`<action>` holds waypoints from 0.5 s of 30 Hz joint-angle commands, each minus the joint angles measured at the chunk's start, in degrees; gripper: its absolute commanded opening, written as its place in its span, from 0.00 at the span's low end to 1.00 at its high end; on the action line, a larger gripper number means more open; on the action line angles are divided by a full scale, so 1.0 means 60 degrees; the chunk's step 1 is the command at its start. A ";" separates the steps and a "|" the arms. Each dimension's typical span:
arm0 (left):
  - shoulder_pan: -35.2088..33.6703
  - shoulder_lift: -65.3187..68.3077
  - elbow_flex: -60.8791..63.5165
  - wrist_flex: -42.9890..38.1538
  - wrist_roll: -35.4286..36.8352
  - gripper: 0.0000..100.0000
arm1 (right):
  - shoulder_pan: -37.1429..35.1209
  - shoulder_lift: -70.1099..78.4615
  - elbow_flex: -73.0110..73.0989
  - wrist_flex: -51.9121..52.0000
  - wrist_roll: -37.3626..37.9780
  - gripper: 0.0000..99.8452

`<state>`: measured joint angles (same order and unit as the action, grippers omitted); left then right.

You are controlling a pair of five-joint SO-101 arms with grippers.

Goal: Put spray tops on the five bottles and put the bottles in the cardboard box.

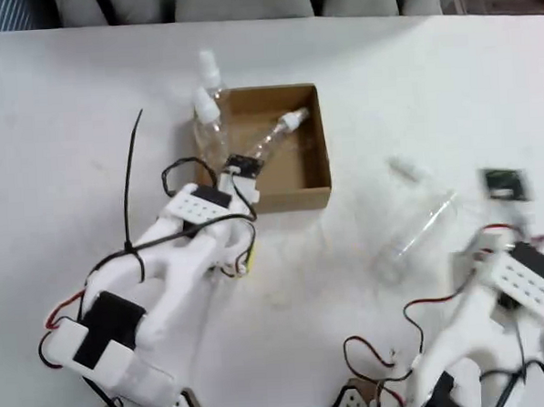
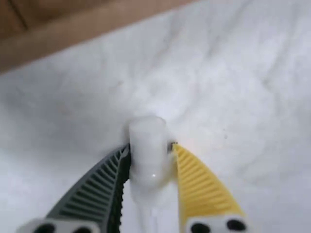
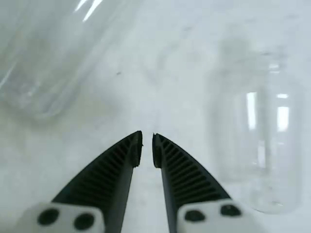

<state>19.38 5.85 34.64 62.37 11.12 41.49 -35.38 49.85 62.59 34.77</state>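
Left gripper [image 2: 148, 154] clamps a white spray top [image 2: 146, 138] just near-side of the cardboard box [image 1: 323, 151], while a clear bottle [image 1: 421, 225] lies well to the right, its long axis slanting far-right, closest to the right gripper [image 3: 147, 143], all but closed on nothing.

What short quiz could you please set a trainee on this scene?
1. True or false: the right arm's jaws are clamped on something.
2. What do the left arm's jaws grip? A) a spray top B) a spoon C) a pen
3. Fill in: one capped bottle lies inside the ____.
Key: 1 false; 2 A; 3 box.
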 commanded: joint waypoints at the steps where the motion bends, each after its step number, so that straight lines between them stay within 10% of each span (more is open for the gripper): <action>1: -0.0388 -0.0066 -0.0029 0.0234 -0.0117 0.02 | 0.0813 -0.0842 -0.1172 0.0696 0.1553 0.02; 15: -0.1355 -0.2938 0.1582 -0.0117 -0.0117 0.02 | 0.2806 0.2850 -0.4952 0.0813 0.2110 0.02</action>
<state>13.93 -6.90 44.22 60.70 10.86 55.74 -23.96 28.75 67.69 46.73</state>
